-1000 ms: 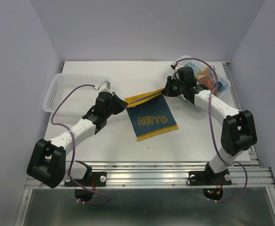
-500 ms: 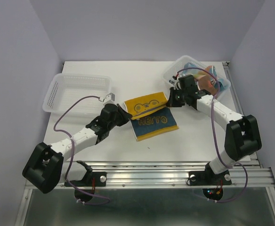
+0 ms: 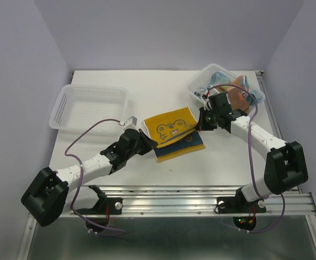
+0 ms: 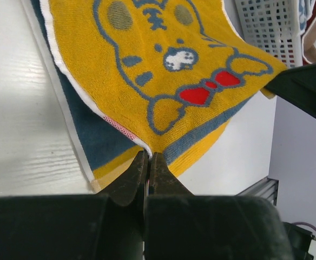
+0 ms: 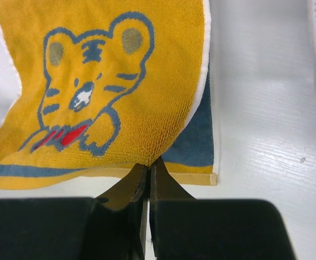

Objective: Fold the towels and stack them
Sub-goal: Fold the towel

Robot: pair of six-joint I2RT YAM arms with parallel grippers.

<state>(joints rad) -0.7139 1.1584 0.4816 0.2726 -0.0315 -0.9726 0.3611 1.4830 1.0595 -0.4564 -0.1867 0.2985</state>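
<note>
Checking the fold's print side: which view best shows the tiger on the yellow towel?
Right wrist: the whole tiger sits large on the towel. Left wrist crops its ears; the top view shows only its upper part, and small.

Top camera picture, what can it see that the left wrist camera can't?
Only the top view shows the empty white basket and both whole arms. Only the left wrist view shows the tiger's red bow and the left gripper pinching the yellow tiger towel up close. Both show that towel folded over its blue side.
</note>
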